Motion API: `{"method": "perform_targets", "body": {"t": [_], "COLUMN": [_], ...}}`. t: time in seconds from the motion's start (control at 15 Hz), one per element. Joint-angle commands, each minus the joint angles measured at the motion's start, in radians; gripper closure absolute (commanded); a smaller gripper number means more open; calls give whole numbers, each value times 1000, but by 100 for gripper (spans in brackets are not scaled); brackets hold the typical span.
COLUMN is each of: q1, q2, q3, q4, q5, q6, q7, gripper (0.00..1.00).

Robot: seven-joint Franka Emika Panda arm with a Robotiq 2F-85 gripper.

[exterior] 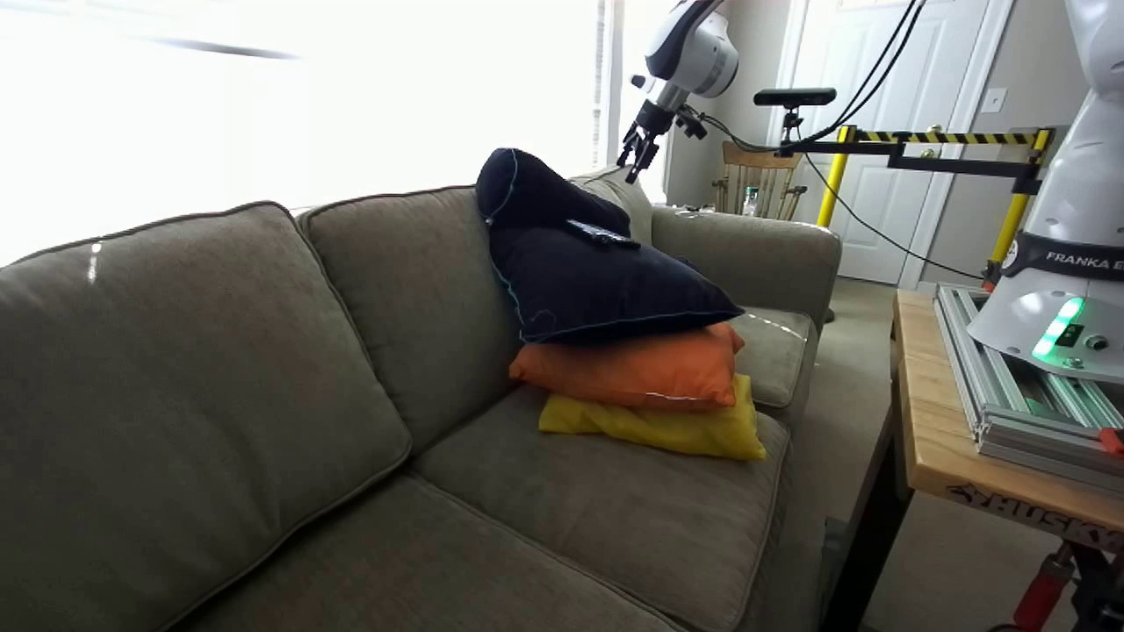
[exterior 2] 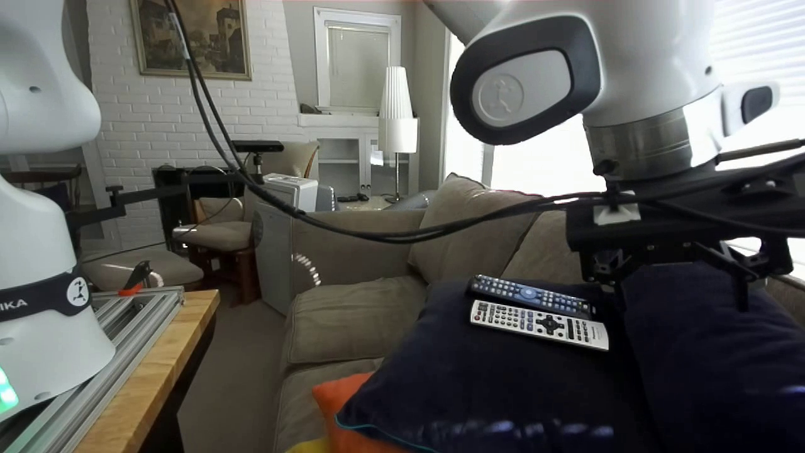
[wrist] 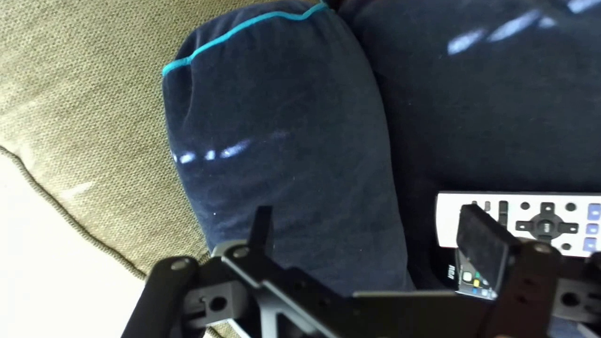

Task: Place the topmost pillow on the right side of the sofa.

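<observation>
Pillow [exterior: 551, 195]: top navy one, slumped against the back of the sofa [exterior: 404, 272] and on the lower pillow [exterior: 606, 285]. Not in my grip.
Remotes [exterior 2: 539, 325]: two, side by side on the lower pillow, just beside the top one.
Orange pillow [exterior: 632, 373]: under the lower pillow, yellow pillow [exterior: 654, 427] beneath it.
Gripper [wrist: 367, 220]: jaws wide, holding nothing, above the pillow. Wrist view has one jaw over the pillow, one over the remotes.
Pillow pick: I'd call this the grasp line-up. Next: shift off the remotes until the jaws straddle its top edge, descend, pinch a deep fold, lift. Could snag a remote otherwise.
Seat [exterior: 773, 360] by the padded arm [exterior: 746, 250]: I take this as the right side, judging from my base [exterior 2: 63, 346]. Pillow goes there after.
</observation>
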Motion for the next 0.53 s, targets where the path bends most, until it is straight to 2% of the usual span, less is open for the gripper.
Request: {"method": "perform_targets", "body": {"t": [0.0, 0.07, 0.47], "q1": [-28, -37, -49], "q2": [90, 39, 47], "q3": [31, 44, 60], "q4": [99, 36, 43], "q5": [-54, -48, -48], "q6": [18, 15, 11], "q7": [34, 31, 23], "gripper": [0, 0, 0]}}
